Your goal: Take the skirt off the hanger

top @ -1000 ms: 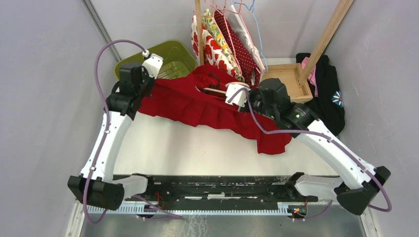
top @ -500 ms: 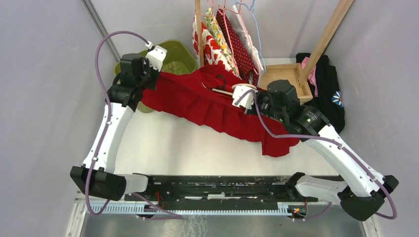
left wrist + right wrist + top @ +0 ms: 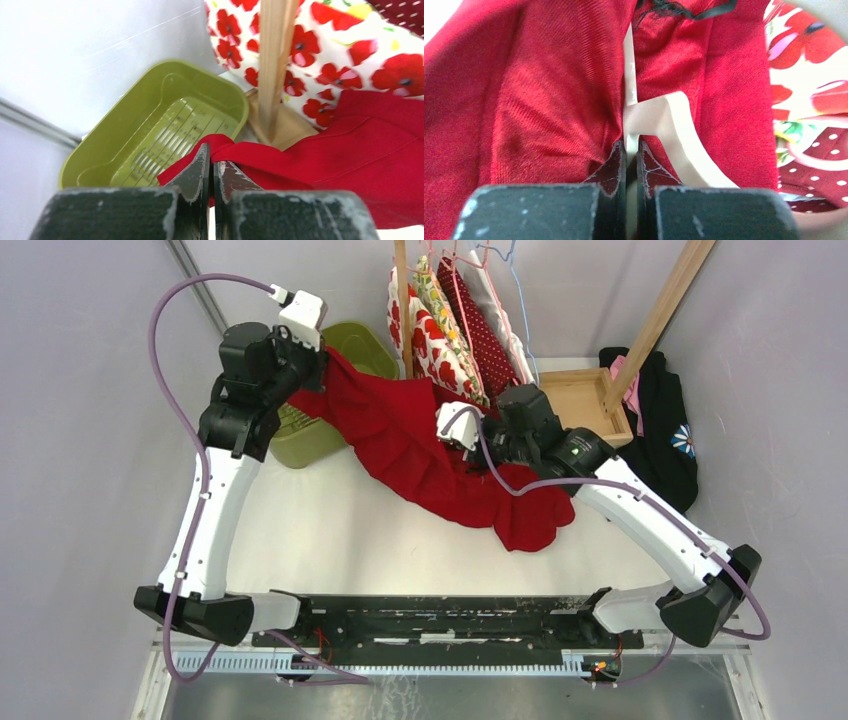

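The red skirt (image 3: 420, 450) hangs stretched between my two arms, its lower end drooping onto the table. My left gripper (image 3: 322, 368) is raised over the green basket and shut on a corner of the skirt (image 3: 235, 150); the left gripper (image 3: 211, 159) pinches that fold between its tips. My right gripper (image 3: 455, 432) sits mid-table, buried in the cloth. In the right wrist view the right gripper (image 3: 630, 150) is shut on the thin pale bar of the hanger (image 3: 669, 122), with red skirt (image 3: 549, 90) wrapped on both sides of it.
A green basket (image 3: 365, 345) stands at the back left under the left gripper. Patterned garments (image 3: 450, 320) hang on a wooden rack post (image 3: 402, 300) at the back. A wooden box (image 3: 580, 400) and dark clothes (image 3: 665, 430) lie at the right.
My left gripper has risen and pulled the skirt's corner up toward the back left. The right gripper with the hanger has shifted left. The skirt now hangs steeper and more bunched.
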